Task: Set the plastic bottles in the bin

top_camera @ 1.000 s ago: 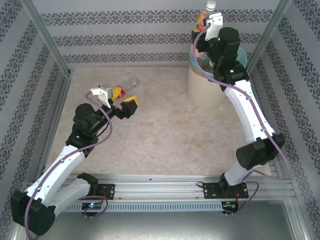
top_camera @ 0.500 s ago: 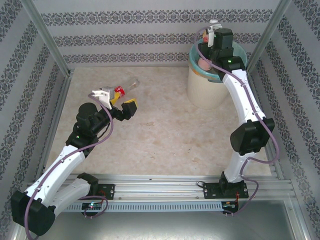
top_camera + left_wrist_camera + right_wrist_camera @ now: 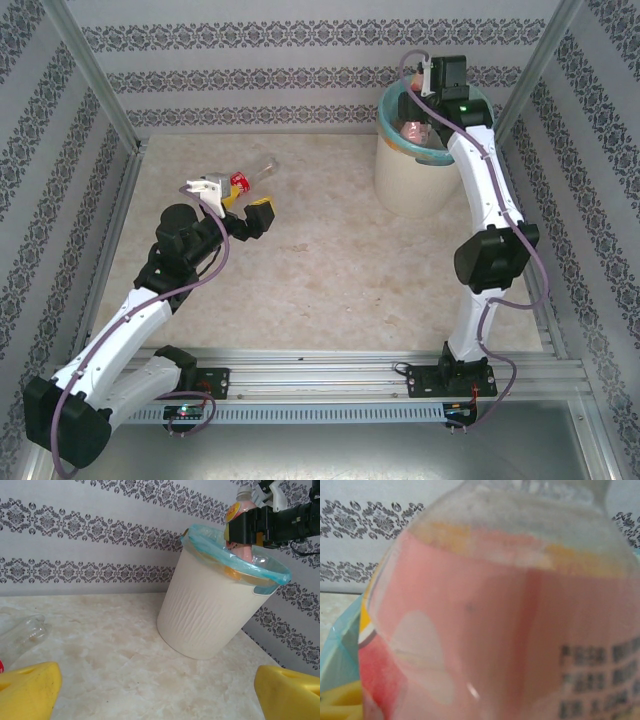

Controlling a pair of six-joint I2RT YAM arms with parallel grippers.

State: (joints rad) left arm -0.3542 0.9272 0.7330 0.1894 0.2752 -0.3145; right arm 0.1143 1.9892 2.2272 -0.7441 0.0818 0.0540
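The right hand [image 3: 248,528] hangs over the round cream-white bin with a turquoise liner [image 3: 205,615]. A pink-labelled clear plastic bottle [image 3: 495,630] stands upright between its fingers at the bin's mouth; whether they pinch it or have let go I cannot tell. Released off-centre, it could clip the rim and tumble onto the marbled beige table [image 3: 330,250]. The left hand [image 3: 237,197], jaws wide apart, has a clear red-capped bottle [image 3: 255,174] lying on the table well below its pads, and a nudge may roll it away.
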